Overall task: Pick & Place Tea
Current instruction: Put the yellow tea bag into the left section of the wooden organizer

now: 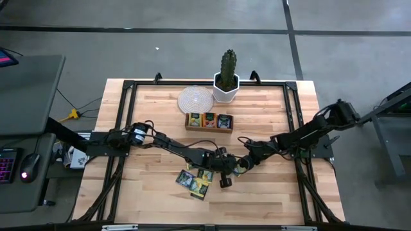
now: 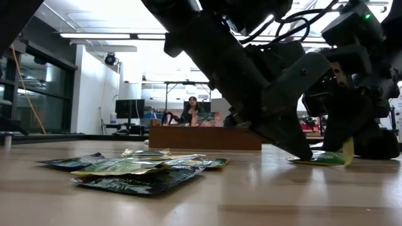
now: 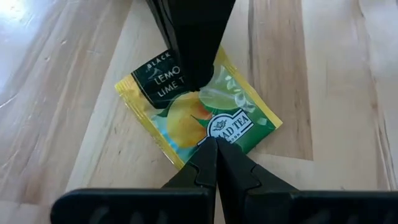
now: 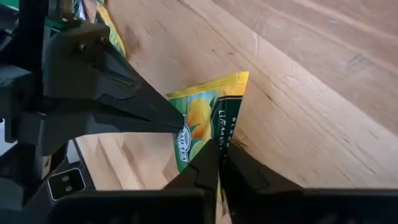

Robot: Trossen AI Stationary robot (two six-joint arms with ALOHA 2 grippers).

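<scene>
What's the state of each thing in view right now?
Left pincer: shut, tip pressed on the lemon tea packet.
Right pincer: shut on the lemon tea packet's edge.
Lemon tea packet: on the table, one edge lifted.
Loose packet pile: lying flat, overlapping, untouched.
Wooden tray: upright, packets standing in all three compartments.
Cactus pot: upright at the table's far edge.

Premises present as a robotics laboratory or open-plan research workspace. A butcher-block wooden table [image 1: 257,192] stands on a black metal frame [image 1: 292,115] over a grey concrete floor [image 1: 128,19]. The low view shows strip ceiling lights [image 2: 100,36], white walls, computer monitors [image 2: 129,108] and a seated person [image 2: 190,108] at a distant desk. A keyboard [image 1: 8,167] and mouse [image 1: 26,174] occupy a side desk.
</scene>
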